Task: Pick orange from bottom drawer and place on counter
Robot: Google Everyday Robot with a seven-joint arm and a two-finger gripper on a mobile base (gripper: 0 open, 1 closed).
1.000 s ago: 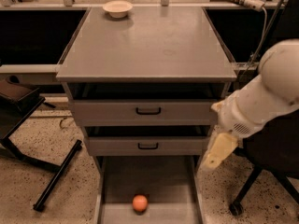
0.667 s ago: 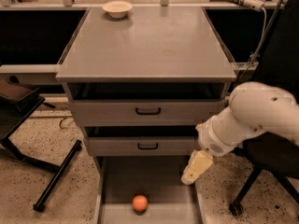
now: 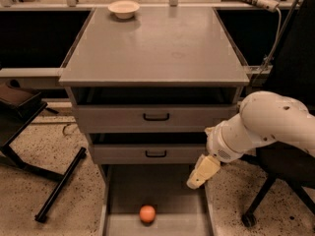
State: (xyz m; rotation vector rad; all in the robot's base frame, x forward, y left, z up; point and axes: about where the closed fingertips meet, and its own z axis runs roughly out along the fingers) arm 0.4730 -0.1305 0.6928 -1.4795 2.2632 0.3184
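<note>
The orange point(image 3: 147, 214) lies on the flat grey floor of the open bottom drawer point(image 3: 162, 193), near its front and slightly left of centre. My gripper point(image 3: 201, 173) hangs from the white arm at the right, above the drawer's right side, up and to the right of the orange and apart from it. It holds nothing that I can see. The counter point(image 3: 157, 45) is the wide grey top of the cabinet above.
A white bowl point(image 3: 123, 8) stands at the counter's back left. Two grey drawers with black handles point(image 3: 156, 116) sit above the open one. A black stand leg point(image 3: 60, 184) lies on the floor at left. An office chair base point(image 3: 266, 193) is at right.
The arm has swung down and left, bringing the gripper from beside the cabinet's right edge to over the open drawer's right side. The orange has not moved.
</note>
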